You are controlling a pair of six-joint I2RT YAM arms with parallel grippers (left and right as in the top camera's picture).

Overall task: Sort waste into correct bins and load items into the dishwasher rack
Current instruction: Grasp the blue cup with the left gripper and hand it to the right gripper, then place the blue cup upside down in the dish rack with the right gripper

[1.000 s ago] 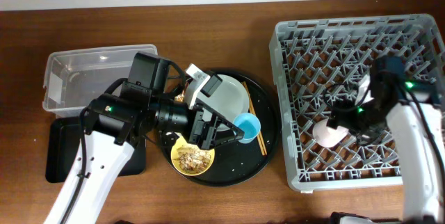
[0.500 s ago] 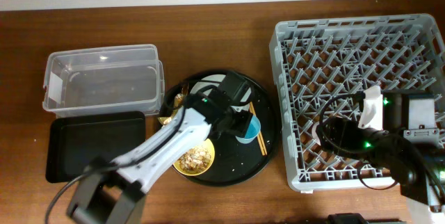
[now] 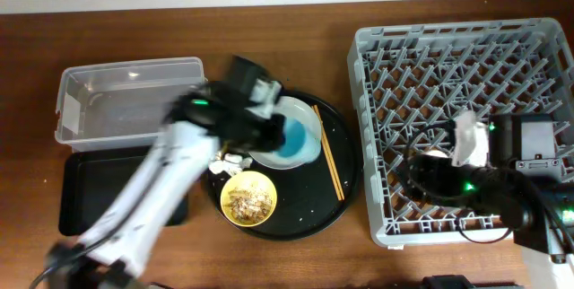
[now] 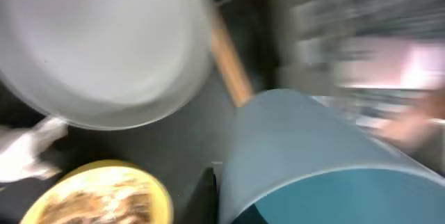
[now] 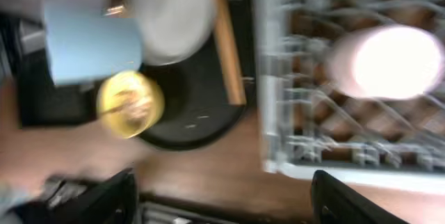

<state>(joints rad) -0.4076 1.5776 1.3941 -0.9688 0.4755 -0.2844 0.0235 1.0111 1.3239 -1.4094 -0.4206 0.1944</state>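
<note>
Well left of your left gripper (image 3: 280, 135) sit the clear tub (image 3: 130, 66), apparently empty, and the flat black tray (image 3: 85, 190). That gripper holds the blue cup (image 4: 327, 154), tipped sideways over the plate (image 3: 307, 111). The yellow bowl (image 3: 248, 197) beside it holds scraps. The rack (image 3: 448, 30) lies to its right. The pink cup (image 5: 393, 60) sits inside, near your wide-open right gripper (image 5: 224, 200).

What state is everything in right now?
Small blue cup: tilted, held off the tray by left gripper.
Small pink cup: sitting in light-grey plastic dishwasher rack.
Small yellow bowl: upright, holding beige food scraps.
Pale grey-green round plate: flat, empty.
Thin wooden chopsticks: lying on round black tray.
Clear plastic rectangular tub: looks empty.
Right gripper: open, empty.
</note>
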